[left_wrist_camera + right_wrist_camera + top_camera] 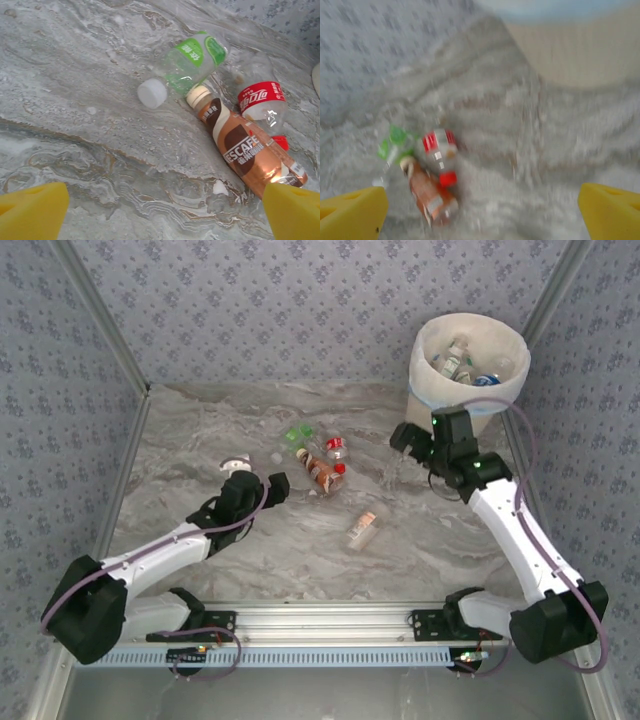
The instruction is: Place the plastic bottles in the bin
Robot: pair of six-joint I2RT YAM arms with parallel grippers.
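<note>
Left wrist: left tool (162, 214) spread, empty; brown bottle (241, 150) just ahead, rightward; right tool (482, 212) spread too.

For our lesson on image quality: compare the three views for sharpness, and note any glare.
Right wrist view: blurred throughout, the red-labelled bottle smeared, print unreadable. Left wrist view: sharp, print legible, a glare spot on the brown coffee bottle. Top view: in focus, evenly lit, the bin crisp.

plastic bottles (322, 473) left of bin (430, 382)

Bottles (427, 180) and bin (580, 55), both blurred
</note>
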